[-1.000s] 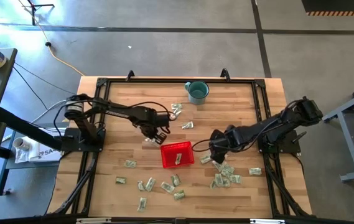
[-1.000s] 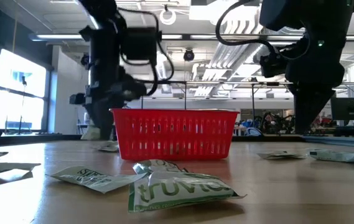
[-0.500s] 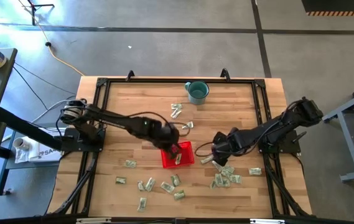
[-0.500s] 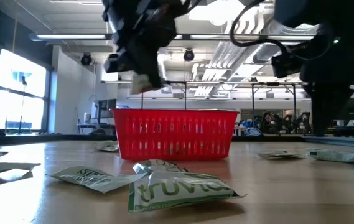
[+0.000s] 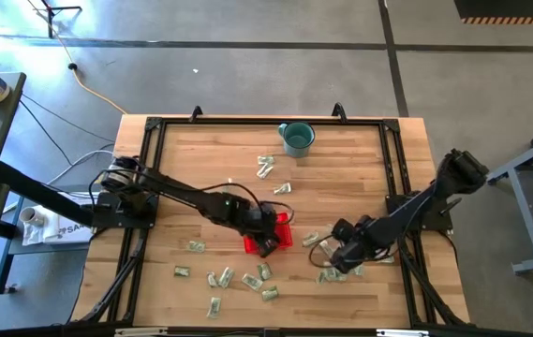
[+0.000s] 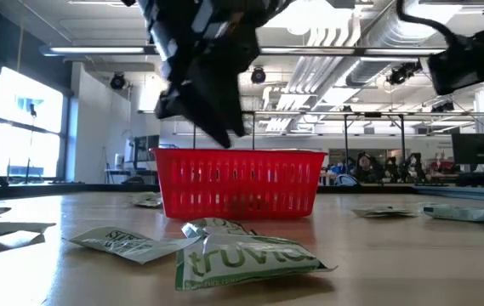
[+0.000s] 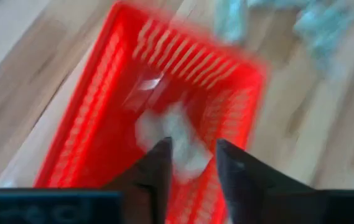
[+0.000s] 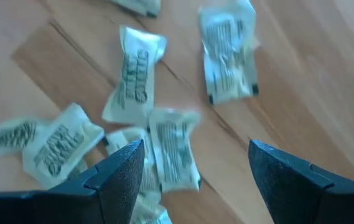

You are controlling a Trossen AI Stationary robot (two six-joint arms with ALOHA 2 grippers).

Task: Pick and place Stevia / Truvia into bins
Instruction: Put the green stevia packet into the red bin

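The red basket [image 5: 283,230] stands mid-table, with pale packets [image 7: 172,132] lying on its floor. My left gripper [image 7: 192,167] hangs open just over the basket's near side [image 6: 224,127], nothing between its fingers. Loose Truvia packets lie in a cluster [image 5: 247,278] near the front edge and another [image 5: 339,271] to the basket's right. My right gripper [image 8: 195,168] stands wide open over that right cluster [image 8: 173,152], clear of it.
A teal mug [image 5: 297,138] stands at the far edge, with a few packets [image 5: 266,167] in front of it. In the low view, two packets [image 6: 242,255] lie close to the camera, before the basket [image 6: 237,183]. Black rails [image 5: 144,187] frame the tabletop.
My left gripper has carried a pale packet from the basket's far left toward the near right, over the basket, and let it go there. My right gripper has swung from beside the basket toward the near right, over the packet cluster.
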